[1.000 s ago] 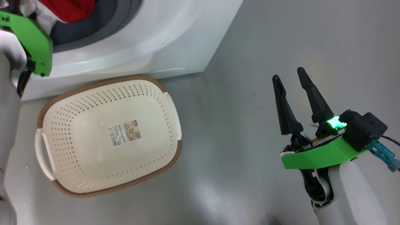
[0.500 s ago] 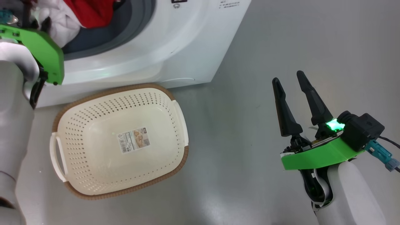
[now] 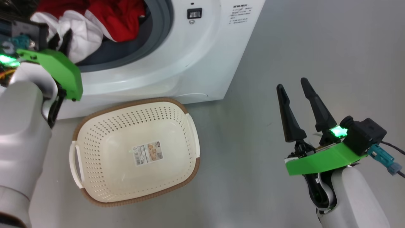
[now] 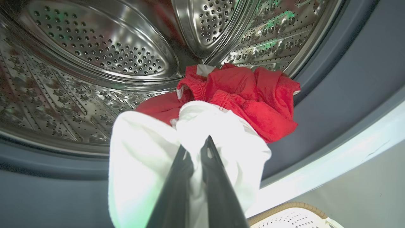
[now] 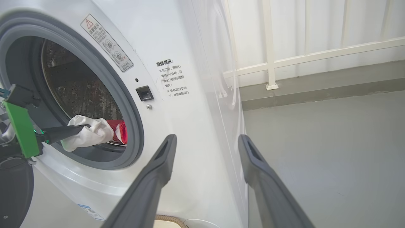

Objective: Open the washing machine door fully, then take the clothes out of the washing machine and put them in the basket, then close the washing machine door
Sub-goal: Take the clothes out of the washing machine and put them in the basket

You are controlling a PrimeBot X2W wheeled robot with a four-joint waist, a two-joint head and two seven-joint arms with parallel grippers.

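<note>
The washing machine (image 3: 190,63) stands with its round opening uncovered, steel drum (image 4: 95,63) showing. A glossy dark rounded part (image 5: 14,193) at the lower left of the right wrist view may be the washing machine door. The clothes lie at the drum's mouth: a white garment (image 4: 142,152) over the grey gasket and red ones (image 4: 253,98) behind it. My left gripper (image 4: 196,147) is shut on the white garment, its fingers (image 5: 66,131) reaching into the opening. The basket (image 3: 133,103) sits on the floor below the opening, nothing in it. My right gripper (image 3: 291,85) hangs open over bare floor.
Grey floor (image 3: 253,177) spreads right of the machine and basket. A white railing (image 5: 300,57) and a low kerb run behind the machine's right side. My left forearm (image 3: 22,126) fills the left edge of the head view.
The head camera has shifted, bringing more of the machine's opening and clothes into view. My left gripper stays shut on the white garment. The right arm has barely moved.
</note>
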